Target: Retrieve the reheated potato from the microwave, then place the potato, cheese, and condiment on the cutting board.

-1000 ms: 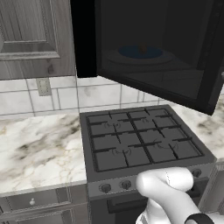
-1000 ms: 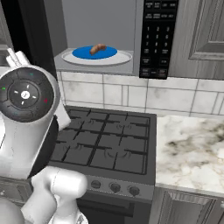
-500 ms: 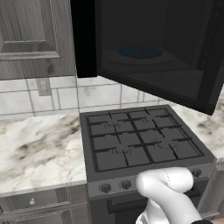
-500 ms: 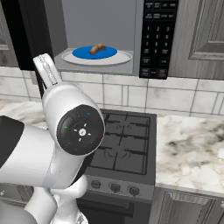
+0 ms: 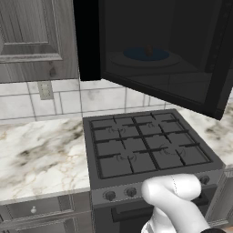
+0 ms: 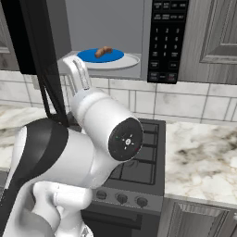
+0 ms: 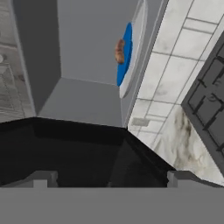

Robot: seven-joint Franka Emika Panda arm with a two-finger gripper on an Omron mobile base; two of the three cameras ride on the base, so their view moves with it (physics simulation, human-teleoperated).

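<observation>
Step in hand: retrieval of the potato point(image 6: 103, 50) from the microwave point(image 6: 167, 39). The appliance is mounted above the black gas stove point(image 5: 145, 144) and its door point(image 5: 164, 50) stands open, swung out to the left. The potato, a small tan-brown lump, rests on a blue plate point(image 6: 100, 56) on the pale turntable inside the cavity, near the middle of the opening as seen from the right base view. In the left base view it is faintly visible through the dark door glass.

The end effector point(image 7: 111, 177) is empty, with its two fingertips point(image 7: 43, 178) spread wide apart. It is well short of the cavity: the hand view looks in past the dark door edge, rolled so that the plate appears on edge, with the potato point(image 7: 119, 50) far ahead. In the right base view the arm point(image 6: 88, 139) rises in front of the stove, its upper link reaching up towards the lower left corner of the opening.

Judged progress: early; nothing has been lifted. Neither cheese, condiment nor cutting board can be located in these views; the marble worktop point(image 6: 203, 157) right of the stove carries none of them.

Next move, as a judgement: advance the end effector up and into the cavity, clear of the door edge, level the wrist, straddle the potato and close on it. The potato is small and rounded, so it may roll on the plate.
</observation>
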